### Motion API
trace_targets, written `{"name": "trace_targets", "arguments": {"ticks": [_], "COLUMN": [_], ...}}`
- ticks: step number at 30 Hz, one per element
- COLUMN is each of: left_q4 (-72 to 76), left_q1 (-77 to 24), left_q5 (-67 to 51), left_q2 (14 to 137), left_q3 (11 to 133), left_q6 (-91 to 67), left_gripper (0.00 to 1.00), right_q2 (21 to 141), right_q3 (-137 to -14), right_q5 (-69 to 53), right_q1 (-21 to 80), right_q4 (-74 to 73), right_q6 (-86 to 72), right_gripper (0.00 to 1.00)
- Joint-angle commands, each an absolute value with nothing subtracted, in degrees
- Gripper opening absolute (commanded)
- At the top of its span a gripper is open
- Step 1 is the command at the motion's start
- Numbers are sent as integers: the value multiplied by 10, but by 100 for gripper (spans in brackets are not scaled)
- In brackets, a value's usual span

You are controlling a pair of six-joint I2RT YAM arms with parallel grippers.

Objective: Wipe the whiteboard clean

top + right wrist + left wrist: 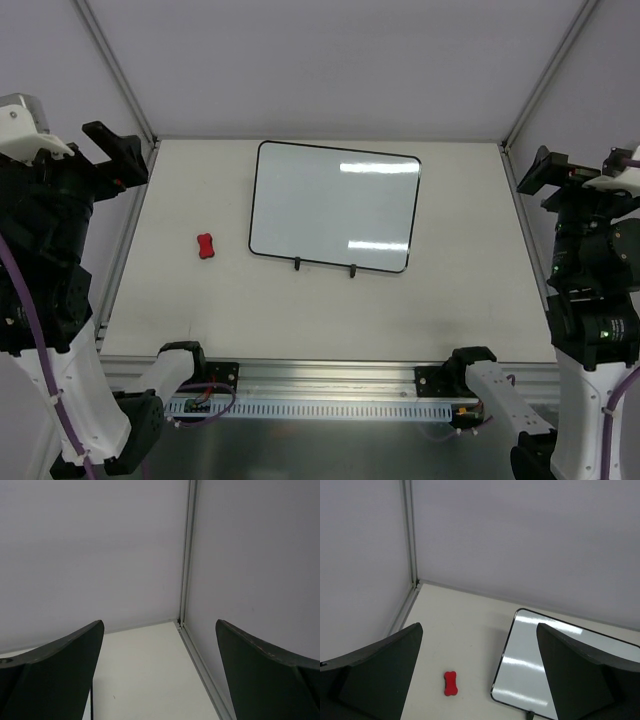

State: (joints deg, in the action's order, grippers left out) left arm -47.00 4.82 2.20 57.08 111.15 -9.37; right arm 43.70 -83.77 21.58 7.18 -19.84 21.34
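Whiteboard (pixel 335 207) sits at centre toward the far side, no marks visible, red eraser (pixel 206 245) near its left edge; left gripper (pixel 479 630) and right gripper (pixel 160 627) both spread and empty; risk: unbraced board sliding under wiping pressure

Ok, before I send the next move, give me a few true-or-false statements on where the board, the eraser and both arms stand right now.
1. The red eraser lies on the table on the left arm's side of the whiteboard, not touching it. True.
2. The left gripper holds the eraser. False: its fingers are spread and empty, and the eraser lies on the table.
3. The whiteboard carries blue marker doodles. False: only bright glare streaks show on it.
4. The right gripper is open, with nothing between its fingers. True.
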Motion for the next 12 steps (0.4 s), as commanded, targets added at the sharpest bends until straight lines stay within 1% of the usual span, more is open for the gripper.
{"name": "trace_targets", "arguments": {"ticks": [1,4,12], "left_q4": [-505,-505,-506], "left_q1": [40,38,37], "left_q5": [43,44,33], "left_q2": [570,570,570], "left_q3": [1151,1156,1157], "left_q6": [-75,-73,-79], "left_gripper": [99,99,99], "right_q2": [422,420,413], "right_q3": [-859,-871,-873], "right_q5": [221,232,222], "right_q1": [79,85,93], "right_q4": [-141,-137,-131], "right_q6": [246,279,300], "right_gripper": [99,99,99]}}
